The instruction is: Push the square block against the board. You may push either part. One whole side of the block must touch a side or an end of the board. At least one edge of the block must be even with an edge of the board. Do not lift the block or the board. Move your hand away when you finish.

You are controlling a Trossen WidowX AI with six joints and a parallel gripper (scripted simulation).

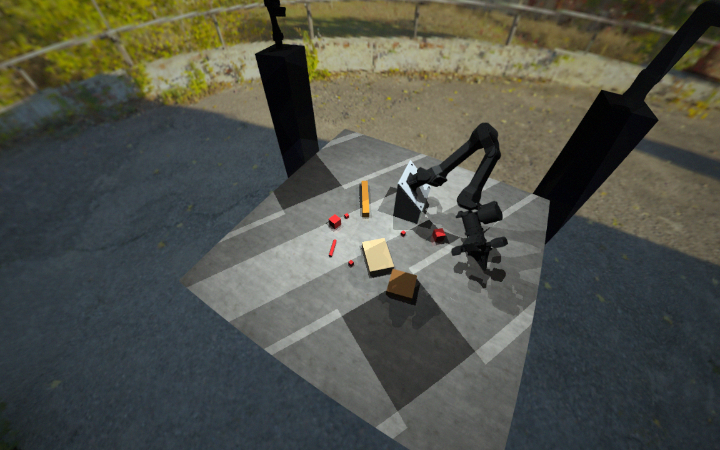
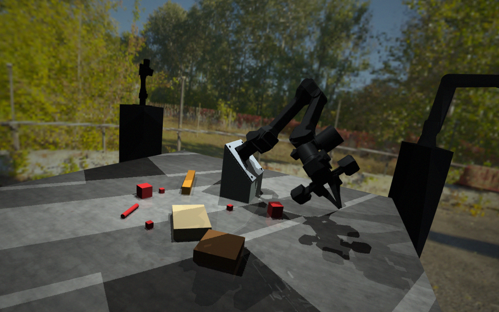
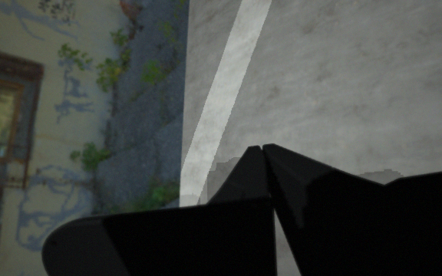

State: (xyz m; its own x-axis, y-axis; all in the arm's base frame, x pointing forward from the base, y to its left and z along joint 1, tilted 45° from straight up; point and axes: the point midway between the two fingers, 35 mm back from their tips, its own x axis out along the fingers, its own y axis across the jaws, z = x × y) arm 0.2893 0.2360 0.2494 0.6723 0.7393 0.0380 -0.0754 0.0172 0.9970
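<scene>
The brown square block [image 1: 402, 284] [image 2: 220, 244] lies flat on the table, turned at an angle to the cream board [image 1: 377, 254] [image 2: 190, 217]. The board lies flat, just behind and left of the block. A back corner of the block is close to the board's front right corner; whether they touch cannot be told. No whole side of the block is along the board. My gripper [image 1: 484, 268] [image 2: 340, 208] [image 3: 261, 156] is shut and empty, its tips together, well to the right of both parts. Neither part shows in the wrist view.
A red cube [image 1: 439, 235] [image 2: 275, 209] lies between the board and my gripper. Another red cube [image 1: 334, 221] [image 2: 144, 190], a red rod [image 1: 332, 247] [image 2: 130, 210], several tiny red cubes and an orange bar [image 1: 365, 197] [image 2: 188, 182] lie left and behind. Dark pillars stand behind the table.
</scene>
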